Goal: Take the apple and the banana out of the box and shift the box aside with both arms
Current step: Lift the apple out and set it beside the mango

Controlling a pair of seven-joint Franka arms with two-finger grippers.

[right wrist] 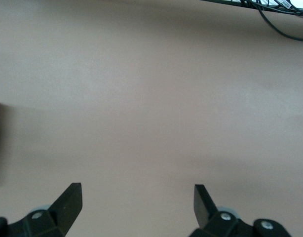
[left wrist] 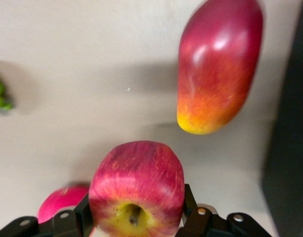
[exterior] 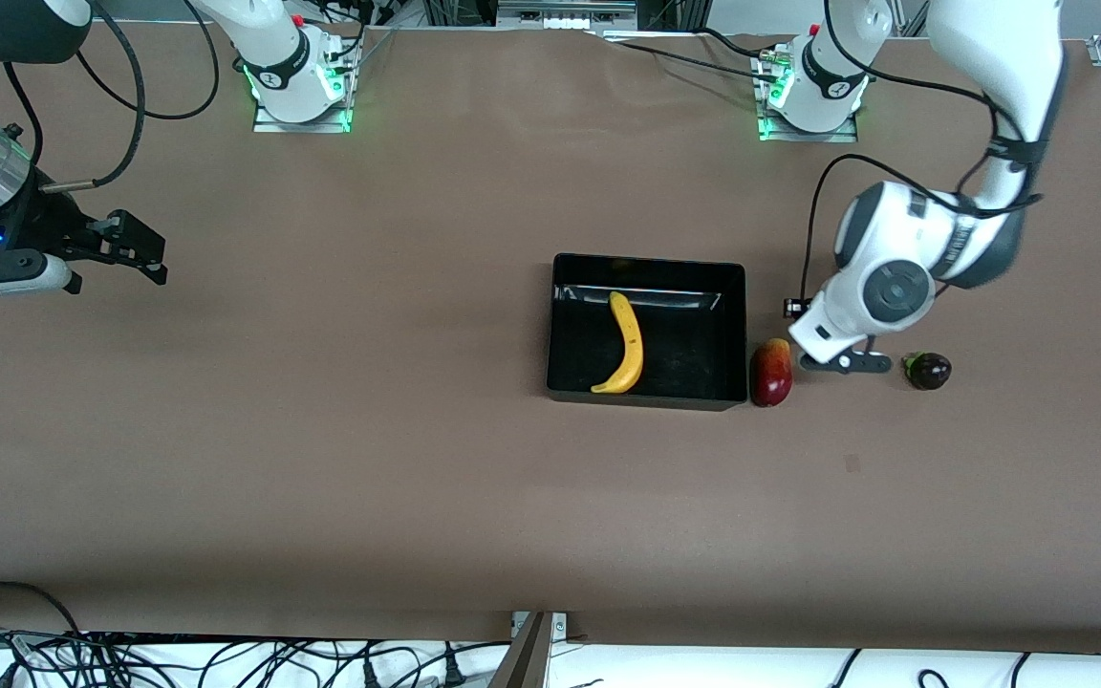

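The black box (exterior: 647, 331) stands mid-table with the yellow banana (exterior: 625, 344) lying inside it. My left gripper (exterior: 842, 361) is low over the table beside the box, toward the left arm's end. In the left wrist view it (left wrist: 136, 203) is shut on the red apple with yellowish patches (left wrist: 136, 180). In the front view the apple is hidden under the left wrist. The box wall shows as a dark edge (left wrist: 289, 148). My right gripper (exterior: 120, 250) waits open and empty over bare table at the right arm's end; its jaws stand wide apart (right wrist: 136, 197).
A red and yellow mango-like fruit (exterior: 770, 373) lies against the box's outer wall, close to the left gripper, and shows in the left wrist view (left wrist: 218, 64). A dark purple eggplant-like thing (exterior: 928, 370) lies beside the gripper. A pink-red round thing (left wrist: 62, 202) shows under the left fingers.
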